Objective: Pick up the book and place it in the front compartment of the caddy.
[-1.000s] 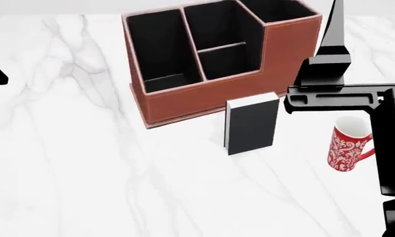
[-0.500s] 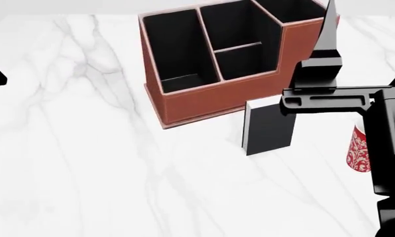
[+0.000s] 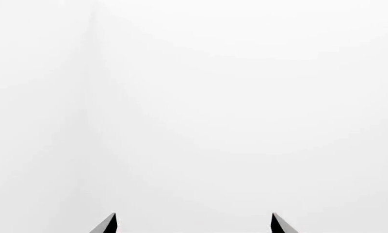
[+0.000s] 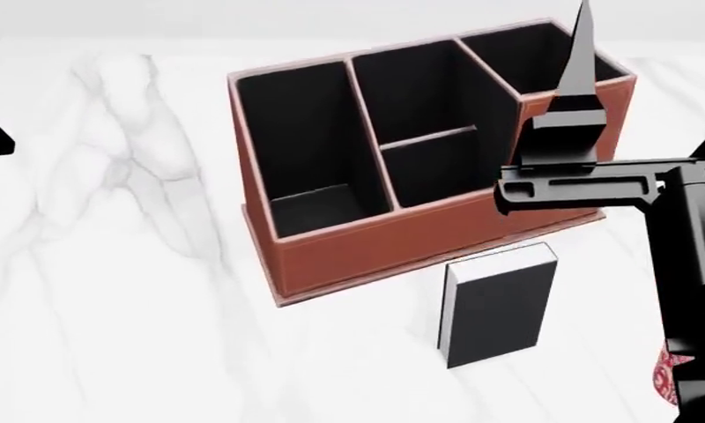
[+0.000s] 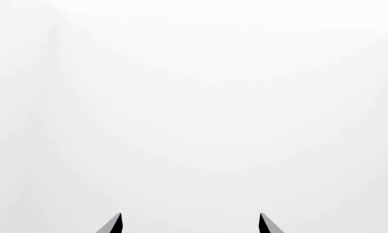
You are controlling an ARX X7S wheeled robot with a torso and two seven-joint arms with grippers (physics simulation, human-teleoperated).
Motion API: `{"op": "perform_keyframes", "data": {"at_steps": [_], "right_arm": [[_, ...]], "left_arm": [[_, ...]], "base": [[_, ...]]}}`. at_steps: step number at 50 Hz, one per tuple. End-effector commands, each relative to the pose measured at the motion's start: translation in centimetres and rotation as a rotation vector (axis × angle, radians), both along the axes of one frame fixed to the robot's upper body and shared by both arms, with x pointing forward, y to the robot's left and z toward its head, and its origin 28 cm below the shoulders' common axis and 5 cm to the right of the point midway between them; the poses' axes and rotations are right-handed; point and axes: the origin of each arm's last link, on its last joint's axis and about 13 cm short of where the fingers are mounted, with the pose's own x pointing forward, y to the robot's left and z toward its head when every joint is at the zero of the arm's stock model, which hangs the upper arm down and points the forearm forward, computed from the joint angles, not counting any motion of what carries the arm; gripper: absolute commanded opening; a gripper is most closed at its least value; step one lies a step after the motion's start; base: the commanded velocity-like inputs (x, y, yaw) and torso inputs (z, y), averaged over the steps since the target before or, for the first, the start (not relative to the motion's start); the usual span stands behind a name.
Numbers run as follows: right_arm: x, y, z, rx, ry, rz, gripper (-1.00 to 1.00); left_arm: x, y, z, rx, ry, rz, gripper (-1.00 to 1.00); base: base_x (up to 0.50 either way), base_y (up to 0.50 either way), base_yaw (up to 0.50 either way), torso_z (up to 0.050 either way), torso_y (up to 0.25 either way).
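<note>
The right gripper [image 5: 188,224] shows only two dark fingertips set well apart with nothing between them, facing blank white. In the head view its arm reaches in from the right, a pointed finger [image 4: 580,53] rising in front of the caddy's tall cell. The left gripper [image 3: 192,224] is likewise spread and empty; only a dark sliver of that arm shows at the head view's left edge. The book [image 4: 497,306] stands upright on the marble table [image 4: 117,291], just in front of the caddy [image 4: 365,247], apart from both grippers. The front compartment [image 4: 437,172] lies behind the caddy's front wall. A red patterned mug [image 4: 661,381] peeks out beside the right arm
</note>
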Motion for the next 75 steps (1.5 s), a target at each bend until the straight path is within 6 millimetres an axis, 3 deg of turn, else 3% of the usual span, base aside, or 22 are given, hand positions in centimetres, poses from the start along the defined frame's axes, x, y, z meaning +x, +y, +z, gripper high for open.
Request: {"op": "perform_keyframes", "data": {"at_steps": [1, 45, 65, 75], "right_arm": [[-0.10, -0.06, -0.08, -0.005, -0.001, 0.004, 1.00], [0.09, 0.05, -0.34, -0.011, 0.006, 0.005, 1.00], [-0.10, 0.25, -0.26, -0.033, -0.003, 0.011, 1.00], [-0.05, 0.14, -0.37, -0.034, -0.001, 0.004, 1.00]], "left_arm": [[0.07, 0.01, -0.07, 0.004, 0.001, 0.000, 1.00], [0.04, -0.04, 0.02, -0.005, 0.002, -0.002, 1.00], [0.11, 0.10, -0.09, -0.008, 0.003, 0.000, 1.00], [0.11, 0.07, -0.07, -0.007, 0.002, 0.001, 1.00]], "base": [[0.50, 0.00, 0.00, 0.000, 0.000], [0.50, -0.05, 0.00, 0.000, 0.002], [0.00, 0.00, 0.00, 0.000, 0.001], [0.46, 0.00, 0.00, 0.000, 0.000]]}}
